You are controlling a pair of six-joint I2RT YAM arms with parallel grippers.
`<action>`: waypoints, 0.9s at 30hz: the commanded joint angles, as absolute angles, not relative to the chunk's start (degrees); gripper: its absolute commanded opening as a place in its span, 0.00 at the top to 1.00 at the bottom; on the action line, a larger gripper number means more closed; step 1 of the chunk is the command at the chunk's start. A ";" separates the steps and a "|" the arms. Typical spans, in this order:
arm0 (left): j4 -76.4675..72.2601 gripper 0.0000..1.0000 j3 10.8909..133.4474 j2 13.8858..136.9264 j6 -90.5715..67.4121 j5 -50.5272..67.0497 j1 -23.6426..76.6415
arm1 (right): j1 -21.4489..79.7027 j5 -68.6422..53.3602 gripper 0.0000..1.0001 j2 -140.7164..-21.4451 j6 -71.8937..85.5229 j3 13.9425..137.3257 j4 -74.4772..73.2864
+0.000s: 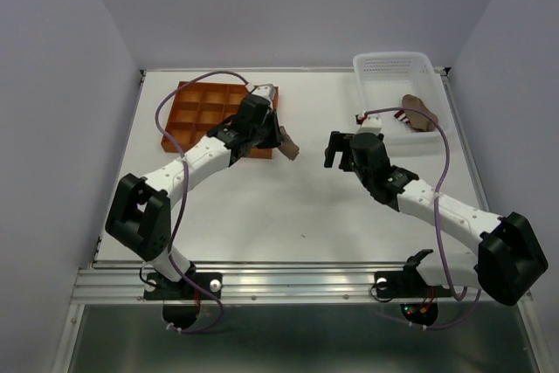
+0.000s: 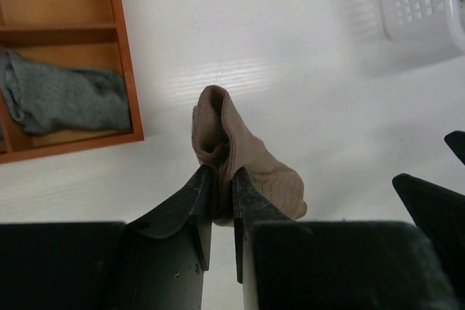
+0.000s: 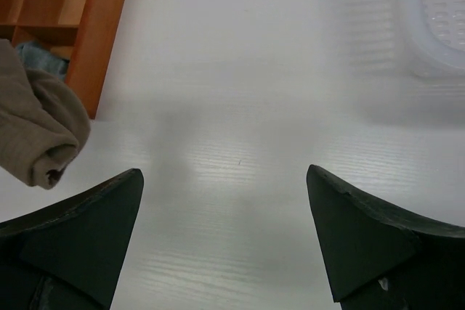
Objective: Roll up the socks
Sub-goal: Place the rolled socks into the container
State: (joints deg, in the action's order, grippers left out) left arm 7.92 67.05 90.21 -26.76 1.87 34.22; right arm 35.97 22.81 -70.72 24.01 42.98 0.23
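- The wooden tray (image 1: 177, 120), at the far left of the table (image 1: 288, 207), is divided into square compartments. A grey sock (image 2: 65, 99) is seen bunched in one of them in the left wrist view; the others that can be seen look bare.
- The left claw (image 2: 223, 179) is clamped on a tan sock (image 2: 243, 154), which is folded into a loose bundle and held just beside the tray's right edge. The bundle is clear of the table.
- The step in hand is judged to be the stowing of a rolled sock. A free compartment has to be reached next, and the bundle has to be kept pinched until it is inside, or it is likely to spring open.
- The right claw (image 3: 224, 172) is held over bare table with its jaws wide apart, and nothing is gripped.
- The white basket (image 1: 393, 65) stands at the far right. A tan sock and a red-and-white striped one are left lying in it, so more rolling is judged to remain.
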 commanded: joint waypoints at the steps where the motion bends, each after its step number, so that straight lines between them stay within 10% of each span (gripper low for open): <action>1: 8.53 1.00 72.59 87.45 -22.24 -2.63 32.17 | 35.60 29.62 0.00 -69.26 24.79 42.28 1.85; 27: -7.99 1.00 80.32 98.78 -14.85 15.37 8.26 | 34.54 24.96 0.00 -73.74 22.41 43.33 1.93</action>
State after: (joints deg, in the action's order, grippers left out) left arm -2.90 76.31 97.10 -14.70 7.57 8.58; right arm 34.89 25.74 -72.88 22.92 42.26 0.38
